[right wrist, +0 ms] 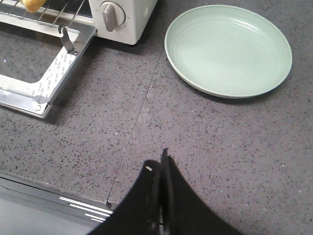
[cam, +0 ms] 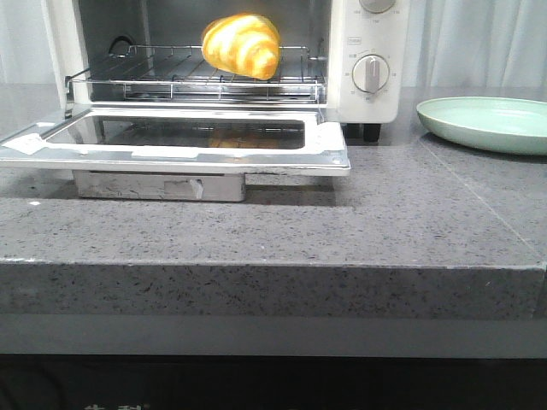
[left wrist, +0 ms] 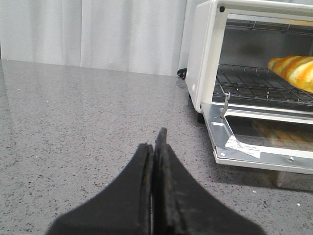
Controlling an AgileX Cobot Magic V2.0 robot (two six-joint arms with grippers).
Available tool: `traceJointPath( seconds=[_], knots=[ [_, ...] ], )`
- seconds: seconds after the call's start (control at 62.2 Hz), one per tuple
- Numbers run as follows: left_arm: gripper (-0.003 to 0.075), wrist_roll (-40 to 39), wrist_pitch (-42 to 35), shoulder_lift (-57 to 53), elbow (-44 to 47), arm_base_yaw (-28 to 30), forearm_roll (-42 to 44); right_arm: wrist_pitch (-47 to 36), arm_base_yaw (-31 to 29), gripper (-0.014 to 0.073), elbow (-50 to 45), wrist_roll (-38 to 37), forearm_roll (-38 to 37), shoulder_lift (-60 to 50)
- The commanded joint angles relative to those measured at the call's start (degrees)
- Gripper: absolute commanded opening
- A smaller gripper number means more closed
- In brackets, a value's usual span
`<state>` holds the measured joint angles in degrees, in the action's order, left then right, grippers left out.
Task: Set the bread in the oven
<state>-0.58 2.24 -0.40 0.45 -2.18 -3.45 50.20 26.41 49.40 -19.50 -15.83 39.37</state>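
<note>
Grey speckled stone countertop (cam: 410, 213) carries the white glass-doored toaster oven (cam: 367, 34), where the glossy golden striped croissant-shaped bread (cam: 242, 44) sits on the wire rack, likely light, slippery, best pinched across its middle; both the left gripper (left wrist: 155, 147) and the right gripper (right wrist: 160, 169) are pressed together, empty.

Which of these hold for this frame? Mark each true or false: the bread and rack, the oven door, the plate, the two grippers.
1. The bread sits on the oven's wire rack. True.
2. The oven door is closed. False: it is folded down open.
3. The green plate holds a roll. False: it is empty.
4. The left gripper and right gripper are both shut and hold nothing. True.
</note>
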Motion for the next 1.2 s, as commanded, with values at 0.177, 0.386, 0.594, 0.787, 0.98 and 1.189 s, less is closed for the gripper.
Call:
traceJointPath(
  seconds=[0.177,0.386,0.594,0.787,0.98,1.189],
  knots=[
    [-0.0018,-0.2,-4.8,-1.2,1.3,0.0,-0.5,-3.6,-0.3,-0.0068,1.3,0.4,-1.1,-0.1],
    [-0.0018,-0.2,-4.8,-1.2,1.3,0.0,-0.5,-3.6,-0.3,-0.0068,1.3,0.4,-1.1,-0.1],
    [-0.0018,-0.2,-4.8,-1.2,1.3,0.0,-0.5,-3.7,-0.3,-0.0068,1.0,0.4,-1.1,-0.5],
    [-0.0018,-0.2,-4.8,-1.2,1.3,0.0,-0.5,-15.9,-10.5,-0.0068,-9.3,0.4,-1.2,-8.9],
    [-0.0018,-0.2,-4.8,-1.2,1.3,0.0,-0.5,-38.2,-20.7,-0.0068,-28.0,0.4,-0.9,-23.9],
    [-0.0018,-0.2,-4.8,-1.2,1.3,0.0,-0.5,-53.9,-27.4,-0.0068,-44.6,0.4,-0.6,-36.9]
  ],
)
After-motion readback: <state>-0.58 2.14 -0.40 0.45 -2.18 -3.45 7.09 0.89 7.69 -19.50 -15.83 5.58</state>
